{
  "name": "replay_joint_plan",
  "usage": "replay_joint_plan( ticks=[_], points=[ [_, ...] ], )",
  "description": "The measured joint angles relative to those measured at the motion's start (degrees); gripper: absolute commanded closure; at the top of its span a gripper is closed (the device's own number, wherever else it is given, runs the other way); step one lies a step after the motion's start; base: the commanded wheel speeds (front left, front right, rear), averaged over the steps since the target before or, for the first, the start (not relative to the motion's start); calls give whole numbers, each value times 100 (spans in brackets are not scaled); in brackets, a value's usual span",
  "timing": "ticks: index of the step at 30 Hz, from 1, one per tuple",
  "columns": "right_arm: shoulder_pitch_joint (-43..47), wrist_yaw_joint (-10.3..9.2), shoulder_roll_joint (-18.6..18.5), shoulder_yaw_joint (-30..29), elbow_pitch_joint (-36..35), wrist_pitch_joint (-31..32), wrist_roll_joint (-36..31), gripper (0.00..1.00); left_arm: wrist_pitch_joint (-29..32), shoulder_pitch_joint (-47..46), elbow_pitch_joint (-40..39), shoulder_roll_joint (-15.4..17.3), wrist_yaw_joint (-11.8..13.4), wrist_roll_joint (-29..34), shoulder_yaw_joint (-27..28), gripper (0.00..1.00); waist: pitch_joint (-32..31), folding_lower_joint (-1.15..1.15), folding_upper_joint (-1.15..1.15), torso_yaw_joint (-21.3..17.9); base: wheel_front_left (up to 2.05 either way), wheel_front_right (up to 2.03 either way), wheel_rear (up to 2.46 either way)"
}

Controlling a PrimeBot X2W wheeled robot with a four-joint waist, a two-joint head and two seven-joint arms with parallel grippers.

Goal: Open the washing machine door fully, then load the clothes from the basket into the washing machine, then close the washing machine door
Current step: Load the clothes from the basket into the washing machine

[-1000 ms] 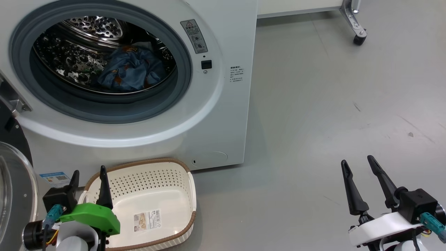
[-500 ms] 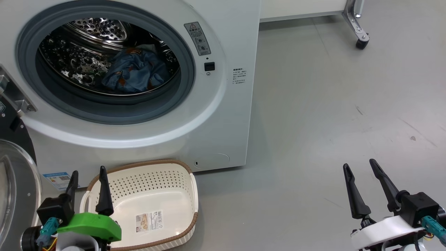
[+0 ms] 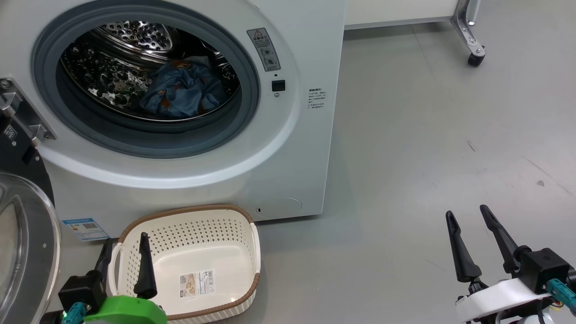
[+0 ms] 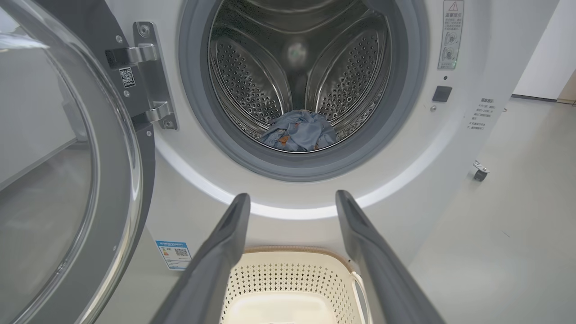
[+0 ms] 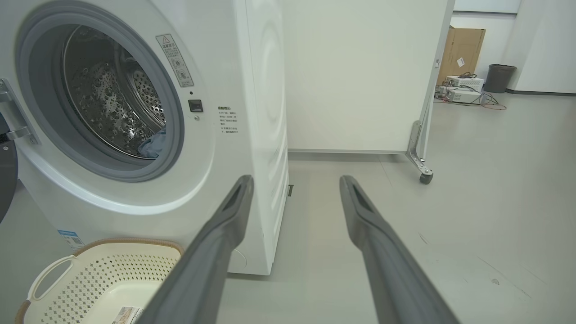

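Now eases the left gripper (image 4: 292,196) back, spread and empty, above the bare basket (image 3: 193,207). Finds the clothes (image 3: 182,92) ahead of it inside the washing machine (image 3: 292,148), the washing machine door (image 3: 27,252) open at its left. Keeps the right gripper (image 3: 466,211) spread, idle. Seemingly leaves only closing.

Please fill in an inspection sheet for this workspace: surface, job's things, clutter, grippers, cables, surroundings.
Surface: grey floor, a few dark scuff marks.
Job's things: washing machine door swung open, left of the washing machine; clothes lie in the drum; basket in front, holding just its label sticker.
Clutter: nothing seen.
Grippers: left gripper open by the basket's left end, empty; right gripper open over bare floor, empty.
Cables: teal connector with thin wires at the right wrist; loose cables on the far floor.
Surroundings: white panel on castors, cardboard box, grey bin.
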Motion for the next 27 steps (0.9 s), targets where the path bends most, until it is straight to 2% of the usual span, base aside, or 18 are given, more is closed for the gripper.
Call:
replay_joint_plan(
  ticks=[17,27],
  points=[
    [71,0,-32,58,-9,0,-12,0,0,250,-464,5,299,-135,-135,0,-50,0,0,227,0,0,0],
    [73,-1,-37,85,-9,0,-12,0,0,360,-611,8,355,-144,-219,0,-72,0,0,316,0,0,0]
  ],
)
